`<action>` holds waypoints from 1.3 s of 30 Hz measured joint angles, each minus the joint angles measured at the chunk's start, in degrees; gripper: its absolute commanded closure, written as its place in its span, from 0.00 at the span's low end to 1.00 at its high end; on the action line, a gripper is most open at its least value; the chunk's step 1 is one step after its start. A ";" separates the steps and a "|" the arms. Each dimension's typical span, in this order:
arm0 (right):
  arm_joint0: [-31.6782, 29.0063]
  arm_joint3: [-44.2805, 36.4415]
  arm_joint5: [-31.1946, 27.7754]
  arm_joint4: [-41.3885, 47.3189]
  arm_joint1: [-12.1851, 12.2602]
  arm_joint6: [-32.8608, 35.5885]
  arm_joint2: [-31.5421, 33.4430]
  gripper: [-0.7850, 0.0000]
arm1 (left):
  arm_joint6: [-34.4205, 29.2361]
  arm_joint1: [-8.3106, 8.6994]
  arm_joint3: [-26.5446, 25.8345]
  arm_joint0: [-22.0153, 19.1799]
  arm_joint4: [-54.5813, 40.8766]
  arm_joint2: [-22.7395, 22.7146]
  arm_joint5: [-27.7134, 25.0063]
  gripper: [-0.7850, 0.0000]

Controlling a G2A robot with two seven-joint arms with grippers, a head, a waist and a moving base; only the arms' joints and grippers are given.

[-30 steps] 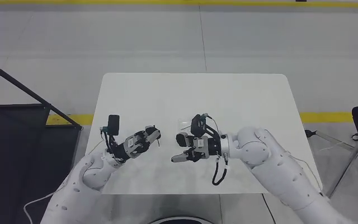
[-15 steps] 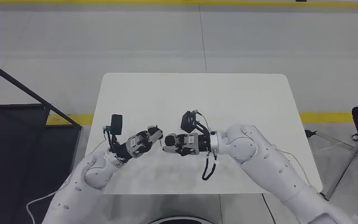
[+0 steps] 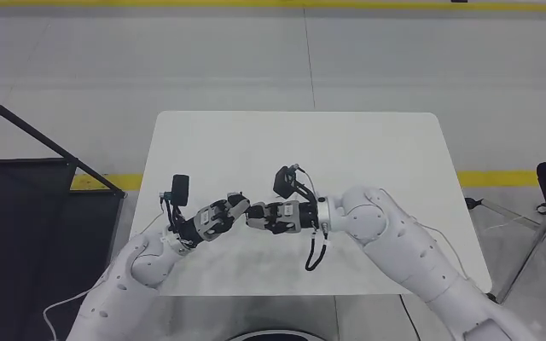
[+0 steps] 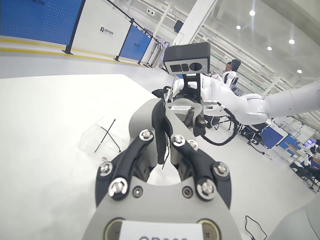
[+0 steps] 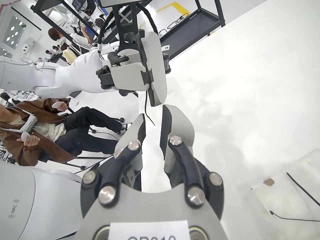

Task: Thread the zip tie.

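- our left gripper (image 5: 153,98) pinches the zip tie (image 5: 146,108) above the table (image 5: 250,76), tail hanging free.
- our right gripper (image 5: 153,117) stands spread, tips either side of that tail.
- we close slowly, keeping it centred.

zip tie (image 5: 146,103) in left gripper (image 3: 239,205), above table (image 3: 367,153)

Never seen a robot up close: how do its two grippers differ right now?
The left gripper is shut, the right gripper open. The left one pinches a thin black zip tie; the right one grips nothing. Both are grey and black, and face each other tip to tip.
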 measured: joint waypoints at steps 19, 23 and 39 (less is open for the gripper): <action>0.94 2.05 -0.77 2.62 -1.39 3.33 -0.18 0.97 | -0.13 -0.55 0.52 -0.13 -0.28 -0.49 -1.00 1.00; 1.10 2.54 -0.96 3.22 -1.65 3.95 -0.16 0.96 | -0.22 -0.66 0.56 -0.13 -0.33 -0.55 -1.25 1.00; 1.72 3.92 -0.92 4.88 -2.65 6.26 -0.27 0.79 | -0.26 -1.02 0.78 0.04 -0.65 -1.27 -1.58 1.00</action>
